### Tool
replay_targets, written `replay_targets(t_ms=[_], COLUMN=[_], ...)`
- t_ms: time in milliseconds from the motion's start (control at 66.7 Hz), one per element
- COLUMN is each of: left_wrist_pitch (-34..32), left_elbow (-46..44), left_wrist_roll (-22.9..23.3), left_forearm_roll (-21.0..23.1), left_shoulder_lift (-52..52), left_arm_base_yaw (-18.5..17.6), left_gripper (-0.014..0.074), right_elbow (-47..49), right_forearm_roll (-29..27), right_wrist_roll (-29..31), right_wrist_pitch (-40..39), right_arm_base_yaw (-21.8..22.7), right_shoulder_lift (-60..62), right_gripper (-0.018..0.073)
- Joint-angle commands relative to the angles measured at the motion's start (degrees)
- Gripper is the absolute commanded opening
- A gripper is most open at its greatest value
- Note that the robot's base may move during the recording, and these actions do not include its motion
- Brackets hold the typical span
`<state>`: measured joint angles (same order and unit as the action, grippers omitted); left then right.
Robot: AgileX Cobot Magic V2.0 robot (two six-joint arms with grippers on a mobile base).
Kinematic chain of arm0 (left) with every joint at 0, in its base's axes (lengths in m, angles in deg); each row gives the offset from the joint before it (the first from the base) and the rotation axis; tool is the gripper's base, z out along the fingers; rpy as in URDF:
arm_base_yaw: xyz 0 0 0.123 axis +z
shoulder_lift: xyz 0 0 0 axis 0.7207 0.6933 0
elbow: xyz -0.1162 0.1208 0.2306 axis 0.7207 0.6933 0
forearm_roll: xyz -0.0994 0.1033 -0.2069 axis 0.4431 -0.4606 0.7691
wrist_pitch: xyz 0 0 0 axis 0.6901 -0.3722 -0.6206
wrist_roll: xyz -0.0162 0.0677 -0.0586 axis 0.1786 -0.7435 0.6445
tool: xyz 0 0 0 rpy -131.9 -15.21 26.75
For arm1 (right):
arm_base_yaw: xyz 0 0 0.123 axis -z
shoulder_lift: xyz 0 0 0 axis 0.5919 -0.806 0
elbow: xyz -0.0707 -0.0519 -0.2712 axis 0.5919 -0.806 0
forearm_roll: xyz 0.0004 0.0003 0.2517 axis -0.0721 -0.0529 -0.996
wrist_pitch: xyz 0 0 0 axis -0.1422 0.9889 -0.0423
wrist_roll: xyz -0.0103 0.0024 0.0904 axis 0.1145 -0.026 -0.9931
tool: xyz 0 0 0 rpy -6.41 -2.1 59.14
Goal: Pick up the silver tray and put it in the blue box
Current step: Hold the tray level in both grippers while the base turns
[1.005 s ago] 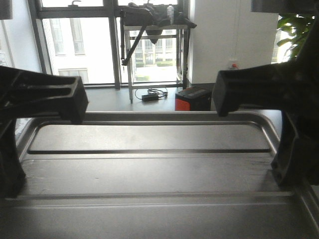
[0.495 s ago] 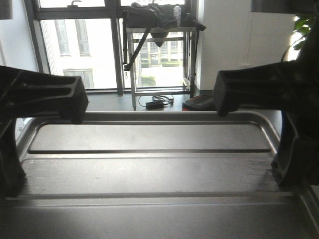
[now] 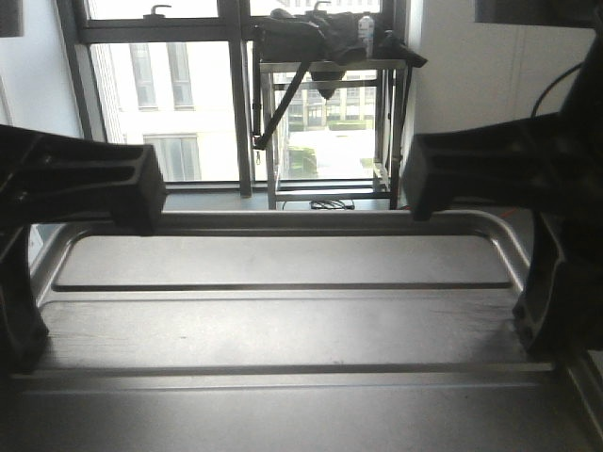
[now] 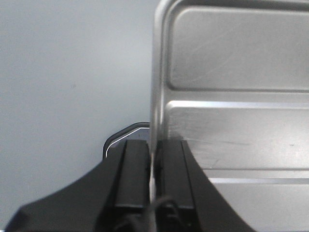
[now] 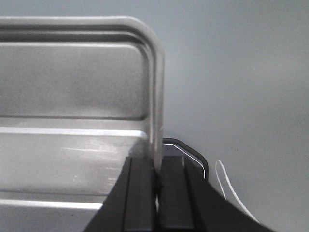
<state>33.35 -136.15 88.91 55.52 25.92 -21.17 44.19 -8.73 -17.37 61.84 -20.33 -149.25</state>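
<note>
While the tray [image 3: 283,325] sat level between the 2 arms | left gripper [image 4: 153,157] clenched its left short rim, right gripper [image 5: 157,168] its right | long axis arm-to-arm, neither nearer | box unseen.

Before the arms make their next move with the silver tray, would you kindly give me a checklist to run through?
1. Grip of left claw on silver tray rim: ok, shut on it.
2. Grip of right claw on the opposite rim: ok, shut on it.
3. Tray level between both claws, front view: ok.
4. Sight of the blue box: not ok, no view shows it.
5. Free space beneath the tray: cannot tell.
</note>
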Motion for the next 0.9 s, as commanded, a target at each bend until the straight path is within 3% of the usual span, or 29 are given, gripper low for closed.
replay_targets(t_ms=[0,885], left_wrist_pitch=[-0.25,-0.25], left_elbow=[-1.41,-1.41], left_wrist_roll=[0.65,0.65], left_forearm_roll=[-1.58,-1.58], left_shoulder_lift=[-1.51,-1.51], left_arm_base_yaw=[-0.36,-0.36], left_gripper=[-0.0008,-0.0008], right_elbow=[1.41,1.41], right_forearm_roll=[2.31,2.3], right_wrist_roll=[0.16,0.16], right_wrist_pitch=[-0.93,-0.89], right_arm_base_yaw=[0.11,0.11], right_shoulder_lift=[1.39,1.39], right_gripper=[0.006,0.006])
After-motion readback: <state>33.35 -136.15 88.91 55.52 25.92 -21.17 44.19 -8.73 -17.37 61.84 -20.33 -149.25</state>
